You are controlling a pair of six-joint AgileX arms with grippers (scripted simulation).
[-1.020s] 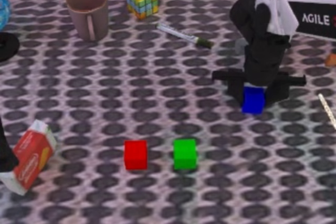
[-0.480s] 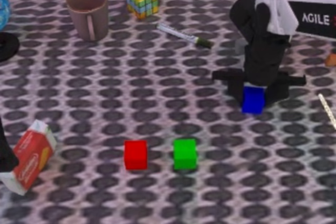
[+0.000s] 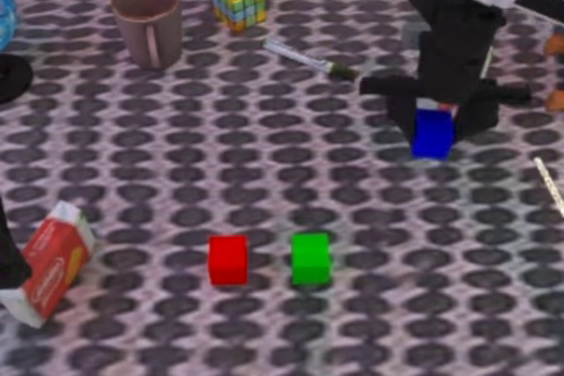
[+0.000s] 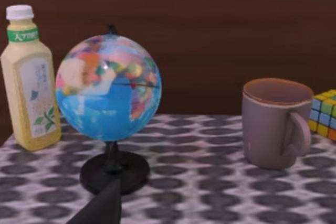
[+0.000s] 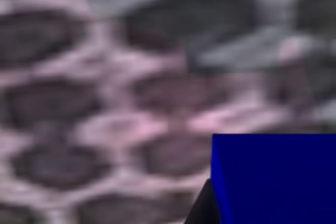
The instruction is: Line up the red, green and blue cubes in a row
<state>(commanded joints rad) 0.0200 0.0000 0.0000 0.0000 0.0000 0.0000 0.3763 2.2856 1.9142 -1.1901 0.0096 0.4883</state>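
The right tool was clamped on the blue cube, up and right of the green cube, and should set it gently beside green, in line with the red cube.

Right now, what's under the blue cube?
Under the small plain blue cube, held in the right gripper, the right wrist view shows only bare patterned tablecloth. The spot directly beneath is hidden.

Simulated tabletop | patterned table | globe, mug, bottle
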